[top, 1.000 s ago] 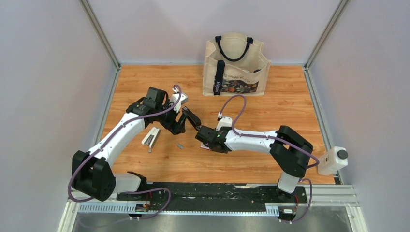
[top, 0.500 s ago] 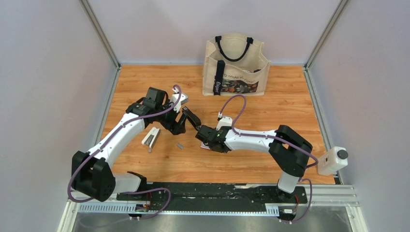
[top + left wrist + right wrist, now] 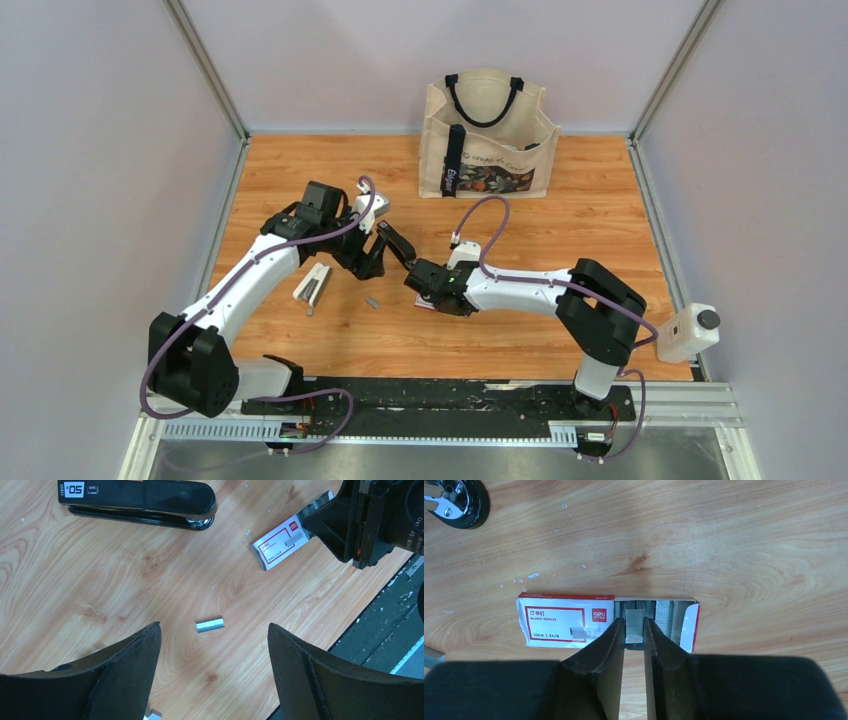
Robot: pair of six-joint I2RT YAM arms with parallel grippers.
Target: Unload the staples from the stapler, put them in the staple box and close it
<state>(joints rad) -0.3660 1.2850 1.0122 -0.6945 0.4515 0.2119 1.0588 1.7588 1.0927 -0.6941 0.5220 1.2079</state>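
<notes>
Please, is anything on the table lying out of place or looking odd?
Yes. A short staple strip lies loose on the wooden table, apart from the closed stapler and the staple box. The box stands open at one end, where the right pincer flanks a second strip.

Stapler (image 3: 145, 500): black, arm down against its base, white "50" label at 1 end, lying on the wooden worktop (image 3: 90, 580). Staples (image 3: 210, 625): 1 short silvery strip, flat and loose on the worktop, apart from the stapler. A 2nd strip (image 3: 635, 629) sits at the open end of the box (image 3: 564, 625), between the jaws of the right gripper (image 3: 634, 621).
</notes>
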